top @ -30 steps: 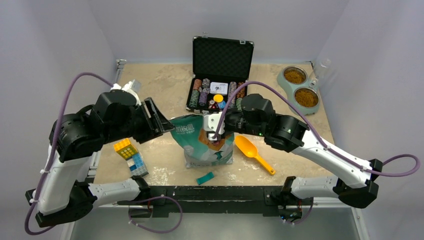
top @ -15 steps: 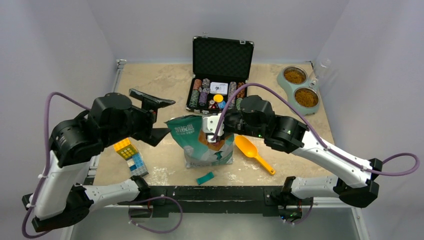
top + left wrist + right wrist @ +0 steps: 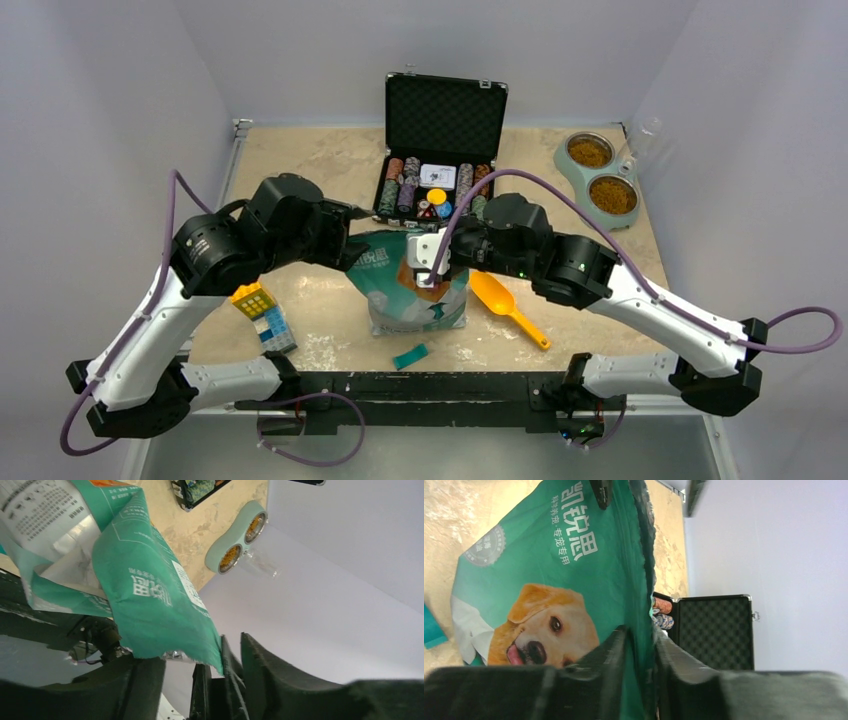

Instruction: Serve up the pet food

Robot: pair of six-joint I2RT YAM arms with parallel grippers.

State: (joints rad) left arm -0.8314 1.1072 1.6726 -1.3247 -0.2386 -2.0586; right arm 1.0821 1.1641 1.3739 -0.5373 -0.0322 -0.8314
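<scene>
Right gripper (image 3: 640, 637) is loosening around the top rim of the bag (image 3: 415, 290), fingers slightly apart with the film between them. Left gripper (image 3: 345, 248) is spread, with the bag's other rim corner hanging in the gap (wrist view; can't tell if a pad touches it). Pet food (image 3: 612, 196) shows only in the double bowl (image 3: 580, 175) at the far right corner. The rest is presumably inside the bag, contents not visible.

Risks:
- Left closes on air or on both layers, so the mouth won't open.
- Right's loose hold slips, the bag slumps toward the orange scoop (image 3: 507, 305) just beside it and spills kibble on the table (image 3: 300, 170).
</scene>
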